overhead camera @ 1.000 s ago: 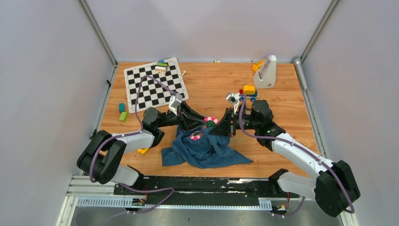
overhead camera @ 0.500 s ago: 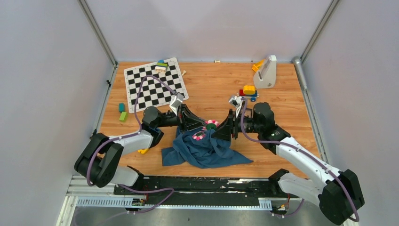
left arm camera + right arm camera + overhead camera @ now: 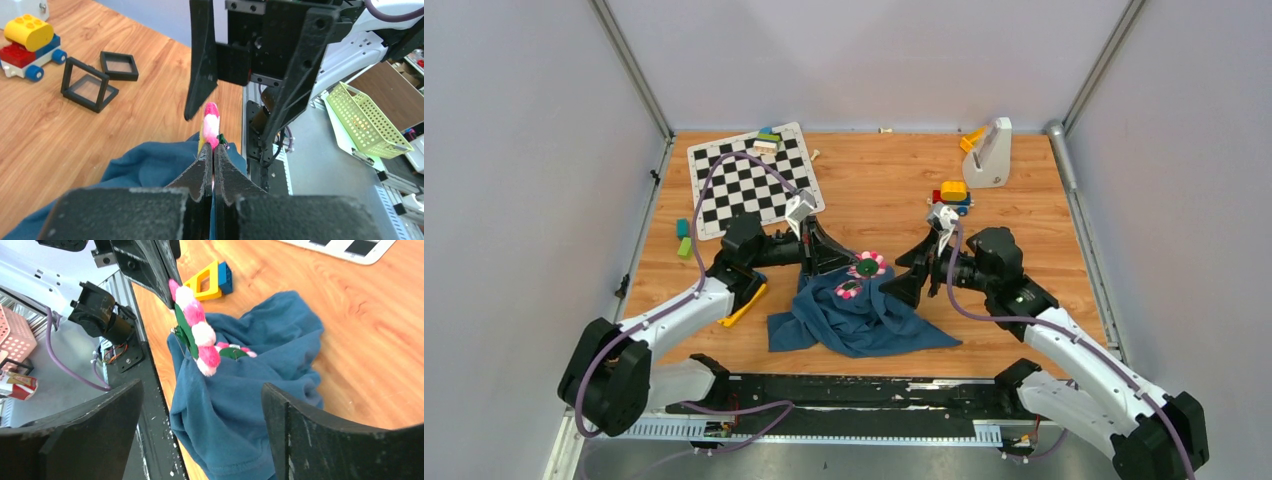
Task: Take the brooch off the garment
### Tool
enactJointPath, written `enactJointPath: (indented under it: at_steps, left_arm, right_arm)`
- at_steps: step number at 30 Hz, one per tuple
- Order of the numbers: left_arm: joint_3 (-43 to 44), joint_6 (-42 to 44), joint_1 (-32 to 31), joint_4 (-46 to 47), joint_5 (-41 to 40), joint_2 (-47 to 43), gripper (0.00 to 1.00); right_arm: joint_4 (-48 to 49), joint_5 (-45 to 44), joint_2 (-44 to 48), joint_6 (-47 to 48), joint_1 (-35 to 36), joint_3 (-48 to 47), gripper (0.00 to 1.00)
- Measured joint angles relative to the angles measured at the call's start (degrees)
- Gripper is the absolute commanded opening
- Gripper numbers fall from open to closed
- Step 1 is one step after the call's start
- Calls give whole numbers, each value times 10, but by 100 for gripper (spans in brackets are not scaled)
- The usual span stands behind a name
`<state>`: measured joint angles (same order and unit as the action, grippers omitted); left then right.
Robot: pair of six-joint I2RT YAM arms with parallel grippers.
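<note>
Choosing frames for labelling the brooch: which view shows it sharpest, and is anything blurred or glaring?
Top external: evenly lit, no glare, brooch sharp but small. Left wrist: brooch edge-on, left pincer soft up close. Right wrist: brooch crisp and largest, right pincer dark and blurred in the foreground.

nothing legible in any view — no text, label, brand or number; the chessboard (image 3: 754,195) shows plain squares only (its border is too small to make out).
</note>
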<state>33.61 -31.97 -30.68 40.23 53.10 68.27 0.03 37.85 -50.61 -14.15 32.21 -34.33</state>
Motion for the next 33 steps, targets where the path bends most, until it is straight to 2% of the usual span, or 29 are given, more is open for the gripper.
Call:
enactJointPath:
  at_steps: [5,10,14,20,26,32,33]
  left_arm:
    - [19,2,0,-53,-1,-16,0]
    - [27,0,0,-64,6,-31,0]
    - [27,-3,0,-64,12,-33,0]
    - [27,-16,0,-58,19,-33,0]
    - [27,-33,0,-34,24,-32,0]
    - [27,-40,0,-19,28,-22,0]
    - [27,-42,0,-16,29,-19,0]
  right_arm:
    - [43,-4,8,28,0,2,85]
    - [83,16,-23,49,0,2,77]
    - [108,47,-51,57,0,2,70]
    - [144,79,-65,57,1,2,68]
    - [160,90,-81,59,7,2,56]
    - [177,94,-93,58,7,1,54]
    - [180,94,-94,57,7,1,51]
